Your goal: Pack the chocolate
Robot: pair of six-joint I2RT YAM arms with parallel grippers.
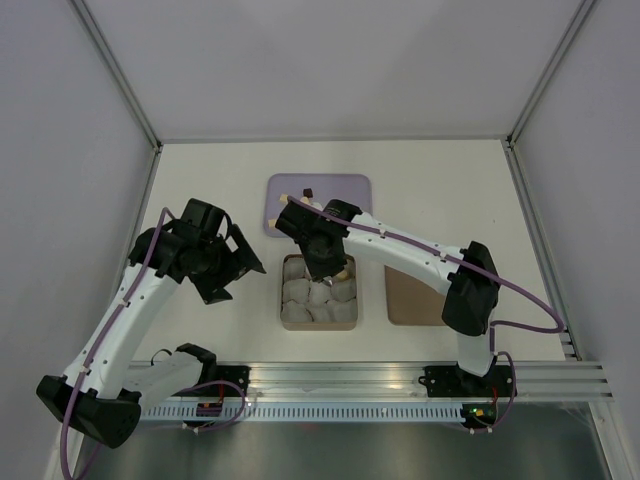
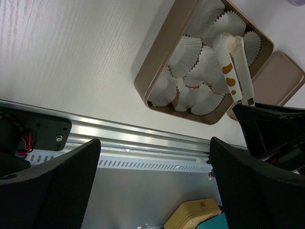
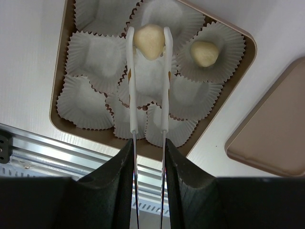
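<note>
Right fingers [image 3: 132,86] pinch pale chocolate [image 3: 149,41] above paper cups [image 3: 90,55].

My right arm [image 1: 400,250] reaches left from its elbow with the wrist bent down. My right gripper [image 3: 148,34] pinches a chocolate [image 3: 149,45] between the tips of its long white fingers [image 3: 130,71]. My left arm [image 1: 130,300] angles up at the side, and my left gripper [image 2: 155,143] is spread wide.

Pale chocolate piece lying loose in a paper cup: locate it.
Right wrist view: the pale chocolate piece sits in the white paper cup at the tan box's upper-right corner.
</note>
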